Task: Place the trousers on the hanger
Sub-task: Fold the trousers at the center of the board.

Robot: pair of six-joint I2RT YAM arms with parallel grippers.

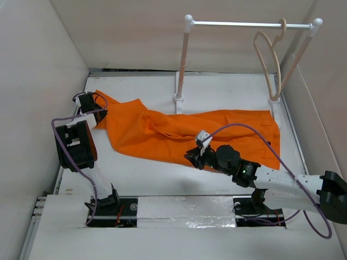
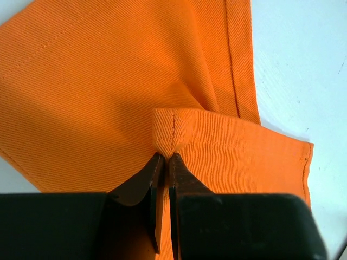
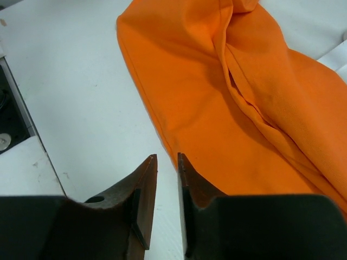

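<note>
Looking down from the top camera, I see the trousers (image 1: 184,132) lying flat on the white table (image 1: 162,176). They stretch from the far left corner across to the right side, with a ridge of bunched cloth running along the middle. The left gripper (image 2: 165,158) is clenched on a small raised fold at a stitched hem, and orange fabric shows between its fingers. The rest of that leg lies flat beyond it.

The right gripper (image 3: 167,157) is raised over bare table just beside the near edge of the trousers. Its fingers are almost together with a thin slit between them, and it grasps nothing.

The hanger (image 1: 268,59) hangs by its hook at the right end of the metal rod (image 1: 244,24) of the white rack (image 1: 182,59). It is above the table's far right corner and well apart from both grippers. The rack's left post stands just beside the far edge of the trousers, and its right post base is near the cloth's far right corner.

A purple cable (image 1: 244,127) loops from the right arm over the right part of the trousers. White walls (image 1: 32,81) close in the left, far and right sides.
</note>
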